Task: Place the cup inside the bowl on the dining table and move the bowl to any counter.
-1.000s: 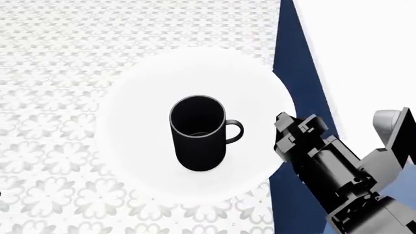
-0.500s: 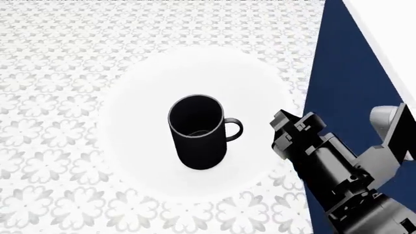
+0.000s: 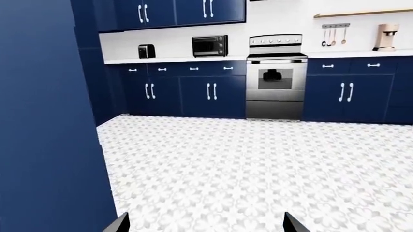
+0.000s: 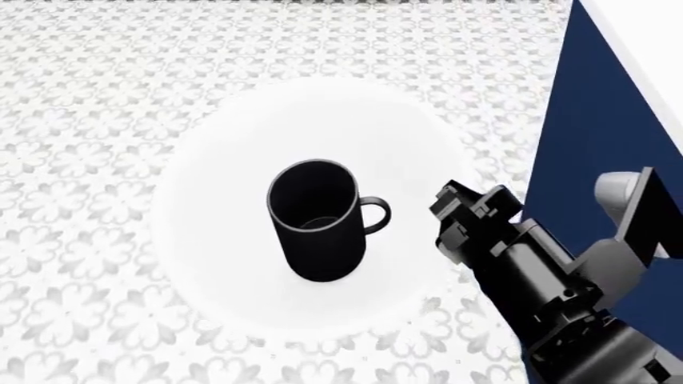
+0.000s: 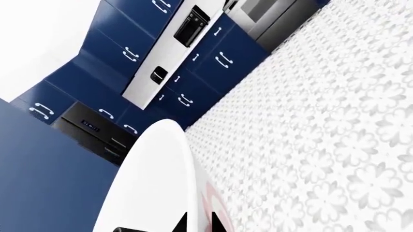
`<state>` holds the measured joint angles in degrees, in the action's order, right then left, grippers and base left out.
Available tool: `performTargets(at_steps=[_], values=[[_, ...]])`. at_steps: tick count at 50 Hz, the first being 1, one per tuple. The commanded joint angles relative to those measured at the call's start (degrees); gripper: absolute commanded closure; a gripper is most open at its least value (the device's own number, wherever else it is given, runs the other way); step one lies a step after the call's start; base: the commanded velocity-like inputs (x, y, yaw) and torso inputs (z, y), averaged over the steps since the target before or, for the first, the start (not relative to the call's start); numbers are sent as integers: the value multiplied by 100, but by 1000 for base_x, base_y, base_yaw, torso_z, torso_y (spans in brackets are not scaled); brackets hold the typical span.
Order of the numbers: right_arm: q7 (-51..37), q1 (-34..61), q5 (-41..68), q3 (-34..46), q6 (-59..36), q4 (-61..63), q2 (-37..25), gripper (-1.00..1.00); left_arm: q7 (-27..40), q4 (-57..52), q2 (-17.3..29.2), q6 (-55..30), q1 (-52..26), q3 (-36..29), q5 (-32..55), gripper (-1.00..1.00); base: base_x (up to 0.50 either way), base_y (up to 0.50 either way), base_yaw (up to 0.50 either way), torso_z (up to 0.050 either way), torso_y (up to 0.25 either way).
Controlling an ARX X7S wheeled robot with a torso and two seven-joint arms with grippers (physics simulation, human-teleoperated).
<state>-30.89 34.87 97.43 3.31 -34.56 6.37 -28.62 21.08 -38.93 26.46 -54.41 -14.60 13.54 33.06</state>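
The cup (image 4: 317, 219) stands upright in the middle of the bowl (image 4: 213, 200), its small loop handle pointing to about three o'clock in the head view. The bowl is a wide white disc seen from above, and it hangs over the patterned floor tiles (image 4: 85, 96) rather than over any tabletop. At the bowl's four o'clock edge the right gripper (image 4: 453, 220) reaches in from the lower right, its dark fingers clamped on the rim. The right wrist view backs this up: the bowl's white wall (image 5: 154, 183) fills the space straight ahead of the fingertips (image 5: 183, 223), which pinch close together on it. At two o'clock from the bowl runs the navy side of the dining table (image 4: 597, 120), with a strip of its white top in the upper right corner.

The left gripper (image 3: 205, 223) shows only as two dark fingertips spread well apart, nothing between them. Past them lie floor tiles, navy cabinets (image 3: 213, 94), an oven (image 3: 276, 77), a microwave (image 3: 210, 46) and a counter (image 3: 174, 60).
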Motion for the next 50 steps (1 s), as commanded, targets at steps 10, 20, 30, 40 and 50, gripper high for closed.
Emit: performTargets(at_steps=[10,20,30,40,50], values=[[181,121,-138,80,-6,31,31,100,-127,39,52,160,136,101,94,-100,500,-1,0,0,2],[173,179,-218,140,-15,8,16,100,-12,40,-12,124,41,-48,55,-100,500,1,0,0,1],[139,188,-219,143,14,-45,24,100,-16,52,20,147,61,-24,67,-100,500,124,0,0,2],[149,146,-215,150,17,-58,4,100,7,39,30,135,52,-46,83,-100,500,175,0,0,1],[144,165,-240,198,0,-73,-5,100,90,45,-30,150,24,-165,34,-100,500,177,0,1,2]])
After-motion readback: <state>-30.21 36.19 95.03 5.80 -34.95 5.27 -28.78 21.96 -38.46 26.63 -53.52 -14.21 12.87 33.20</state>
